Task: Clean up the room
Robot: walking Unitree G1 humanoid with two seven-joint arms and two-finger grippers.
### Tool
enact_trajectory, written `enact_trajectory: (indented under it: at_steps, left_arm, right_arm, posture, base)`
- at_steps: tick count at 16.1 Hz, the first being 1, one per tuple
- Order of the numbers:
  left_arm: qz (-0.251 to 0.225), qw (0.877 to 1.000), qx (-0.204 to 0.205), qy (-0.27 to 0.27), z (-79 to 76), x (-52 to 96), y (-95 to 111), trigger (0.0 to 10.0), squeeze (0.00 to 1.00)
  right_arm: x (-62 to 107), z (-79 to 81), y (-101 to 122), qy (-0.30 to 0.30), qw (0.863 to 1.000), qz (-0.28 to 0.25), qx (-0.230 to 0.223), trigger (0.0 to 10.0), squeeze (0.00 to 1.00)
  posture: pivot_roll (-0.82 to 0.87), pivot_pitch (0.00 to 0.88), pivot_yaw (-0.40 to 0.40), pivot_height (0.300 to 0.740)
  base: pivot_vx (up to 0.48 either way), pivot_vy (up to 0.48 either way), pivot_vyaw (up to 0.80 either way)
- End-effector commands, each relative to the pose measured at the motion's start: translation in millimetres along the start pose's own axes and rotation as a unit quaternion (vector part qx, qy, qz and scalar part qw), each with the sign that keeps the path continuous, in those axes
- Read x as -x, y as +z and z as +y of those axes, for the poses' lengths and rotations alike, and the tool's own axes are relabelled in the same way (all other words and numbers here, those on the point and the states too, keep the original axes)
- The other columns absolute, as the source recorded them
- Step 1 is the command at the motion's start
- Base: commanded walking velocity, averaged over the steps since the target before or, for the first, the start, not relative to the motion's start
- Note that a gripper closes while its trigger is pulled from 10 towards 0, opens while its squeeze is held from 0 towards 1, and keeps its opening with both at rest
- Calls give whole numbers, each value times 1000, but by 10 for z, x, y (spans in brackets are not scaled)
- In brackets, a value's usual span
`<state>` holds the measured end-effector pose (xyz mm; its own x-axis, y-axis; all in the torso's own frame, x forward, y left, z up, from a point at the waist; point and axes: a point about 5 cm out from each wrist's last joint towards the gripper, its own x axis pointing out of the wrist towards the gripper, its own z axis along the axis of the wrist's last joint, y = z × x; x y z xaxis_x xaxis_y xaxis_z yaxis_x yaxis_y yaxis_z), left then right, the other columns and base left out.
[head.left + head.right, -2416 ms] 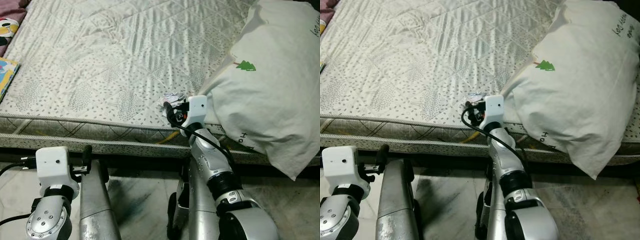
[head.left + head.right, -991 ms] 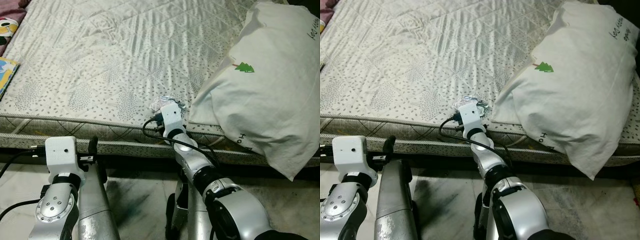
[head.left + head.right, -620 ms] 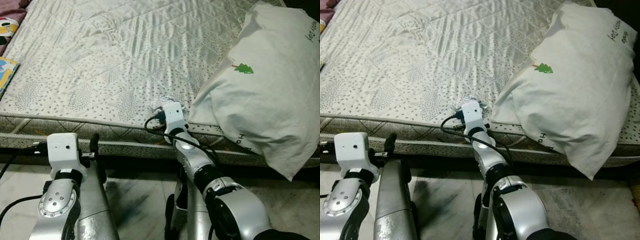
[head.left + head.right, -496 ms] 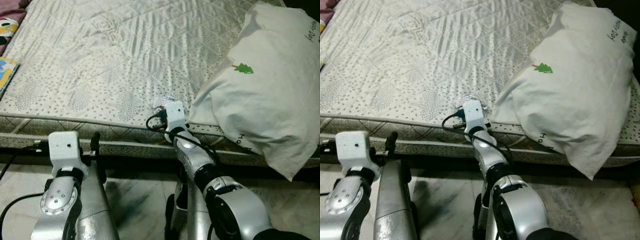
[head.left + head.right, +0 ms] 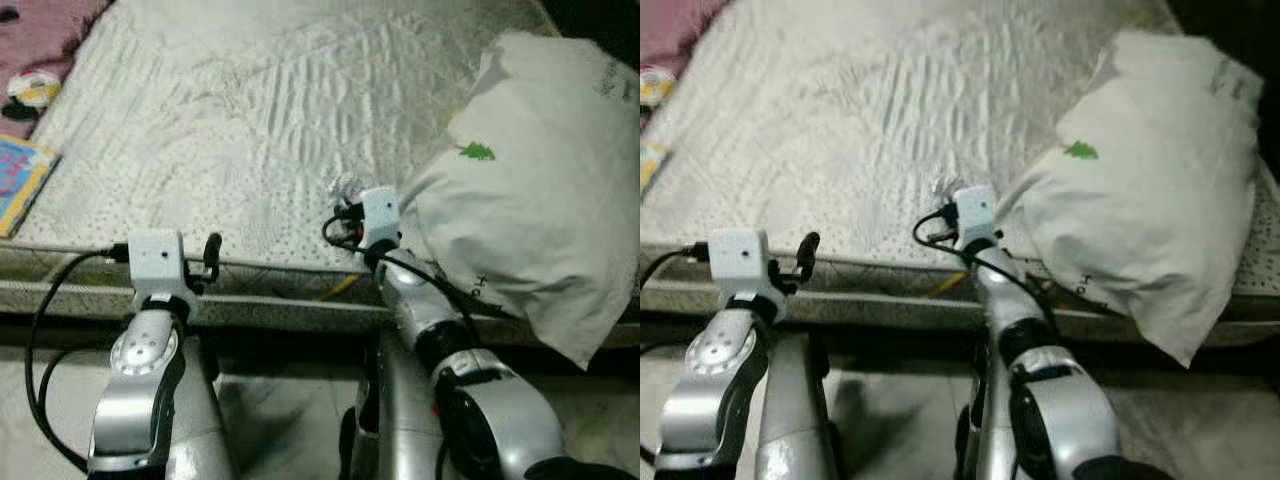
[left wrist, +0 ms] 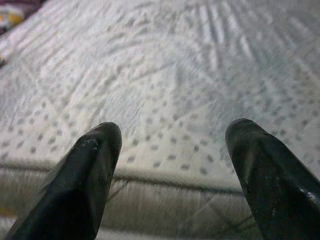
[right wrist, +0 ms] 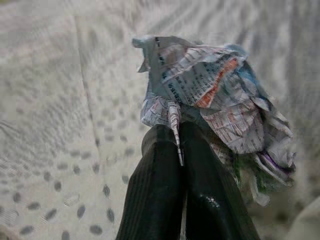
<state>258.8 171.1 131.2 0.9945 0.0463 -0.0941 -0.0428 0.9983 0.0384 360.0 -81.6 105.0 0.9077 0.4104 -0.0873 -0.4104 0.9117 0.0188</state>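
Note:
A crumpled ball of printed newspaper [image 7: 210, 95] is pinched between the black fingers [image 7: 160, 200] of my right gripper [image 5: 349, 196], which is shut on it just above the near part of the mattress [image 5: 250, 110], left of the pillow. In the left eye view the paper [image 5: 345, 186] pokes out past the white wrist block. My left gripper [image 6: 170, 150] is open, its two fingers spread over the mattress's front edge with nothing between them; it is at the bed's near edge [image 5: 211, 255].
A big white pillow [image 5: 530, 190] with a small green tree print lies at the bed's right, close to my right arm. A colourful book [image 5: 25, 180] rests at the bed's left edge, and pink cloth [image 5: 45, 45] at the far left corner. Tiled floor lies below.
The camera has shifted and blurred. My left arm has risen to the mattress edge. My right gripper, still holding the paper, sits a bit further up and right, nearer the pillow.

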Motion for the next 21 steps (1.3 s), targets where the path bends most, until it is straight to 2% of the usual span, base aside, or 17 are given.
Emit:
enact_trajectory:
  at_steps: [1,2,3,4,5,6,7,8,9,10,11,13,15,16,21]
  left_arm:
    - [0,1000,1,-4,11,-47,-26,10000,0]
    - [-2,1000,0,-9,3,-71,-29,10000,0]
    - [-4,1000,-1,-11,-4,-87,-44,10000,0]
    - [-10,1000,-1,-14,-8,-101,-81,10000,0]
    - [-11,1000,2,-14,0,-100,-106,10000,0]
    - [-13,1000,4,-16,3,-103,-134,10000,0]
    - [-21,1000,7,-20,-5,-113,-136,10000,0]
    - [-39,999,7,-18,-21,-138,-84,10000,0]
    - [-48,999,-6,-4,-18,-149,-46,10000,0]
    - [-50,999,-8,-4,-10,-141,-44,10000,0]
    - [-47,999,-1,-23,19,-114,-77,10000,0]
    - [-32,999,2,-20,64,-88,-159,10000,0]
    - [-32,999,-1,-28,29,-90,-170,10000,0]
    - [-36,999,1,-31,13,-91,-149,10000,0]
    - [-39,999,11,-25,3,-75,-152,10000,0]
  right_arm:
    - [72,-66,21,25,1000,-12,10,0,0]
    - [132,-130,85,26,999,-34,13,1961,0]
    - [193,-172,112,24,999,-38,9,10000,0]
    - [330,-191,103,16,999,-40,-8,10000,0]
    - [412,-169,84,14,999,-38,2,10000,0]
    - [518,-209,58,-23,999,-43,11,10000,0]
    - [639,-237,32,-41,998,-55,2,10000,0]
    - [843,-290,-75,-90,994,-56,-31,10000,0]
    - [953,-340,-104,-135,989,-65,-3,10000,0]
    - [1054,-350,-101,-145,986,-73,28,10000,0]
    - [1145,-369,-125,-166,984,-52,-29,10000,0]
    - [1190,-327,-85,-178,982,-57,-35,10000,0]
    - [1175,-294,-61,-175,982,-63,-38,10000,0]
    - [1152,-282,-18,-176,981,-68,-52,10000,0]
    - [1011,-255,114,-160,982,-78,-64,10000,0]
  posture:
    - [94,0,-44,504]
    - [88,0,-42,504]
    - [77,0,-38,504]
    - [34,0,-19,504]
    - [9,0,-16,504]
    - [6,0,-22,504]
    - [7,0,-23,504]
    - [11,0,-27,504]
    - [16,0,-30,504]
    - [15,0,-31,504]
    - [0,0,-21,504]
    - [-5,0,-6,504]
    - [1,0,-9,504]
    - [7,0,-18,514]
    - [21,0,-39,569]
  base:
    - [0,0,0]
    - [0,0,0]
    - [0,0,0]
    - [0,0,0]
    - [0,0,0]
    - [0,0,0]
    - [0,0,0]
    - [0,0,0]
    - [0,0,0]
    - [0,0,0]
    - [0,0,0]
    - [0,0,0]
    - [0,0,0]
    - [0,0,0]
    - [0,0,0]
